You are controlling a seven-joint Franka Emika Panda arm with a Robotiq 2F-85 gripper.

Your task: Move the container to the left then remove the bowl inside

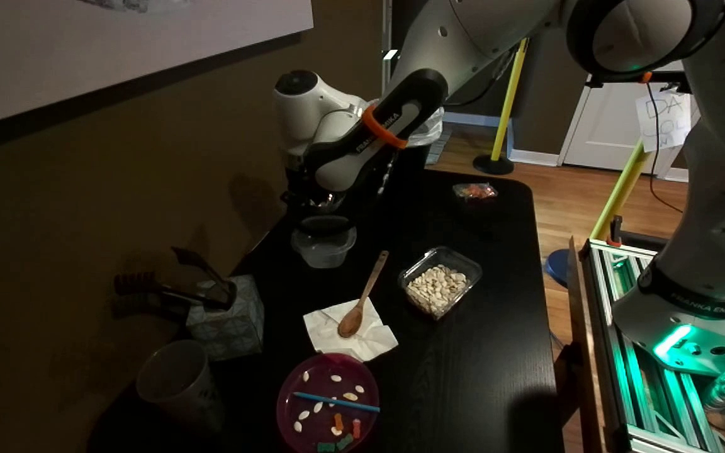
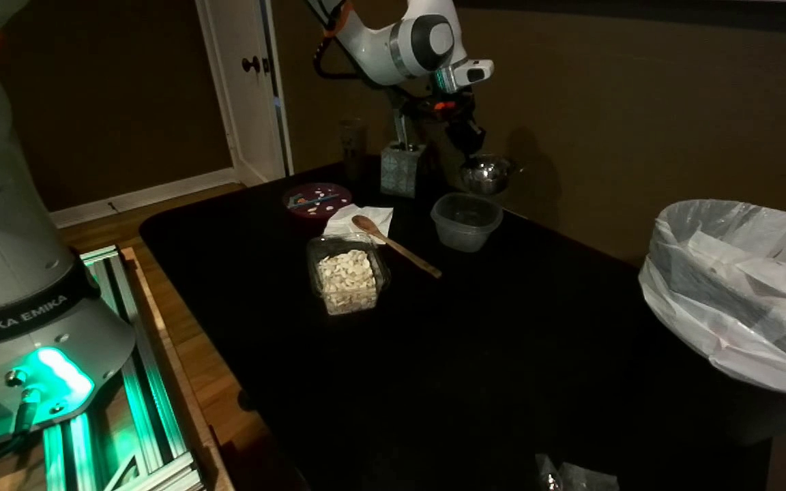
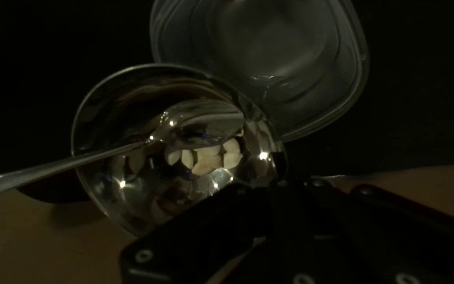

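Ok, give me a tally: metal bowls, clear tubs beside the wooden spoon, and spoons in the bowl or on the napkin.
Metal bowl: 1
Clear tubs: 2 (rounded tub, square seed dish)
Spoons: 2 (wooden spoon on the napkin, metal spoon in the bowl)
Total: 5

Wears white shells (image 1: 472, 44), an orange band (image 1: 381, 129), black collar (image 1: 683, 301) lettered FRANKA EMIKA, green base light (image 1: 672, 340), dark cable (image 2: 318, 63), black tool (image 3: 288, 182) with round silvery screws (image 3: 144, 255).
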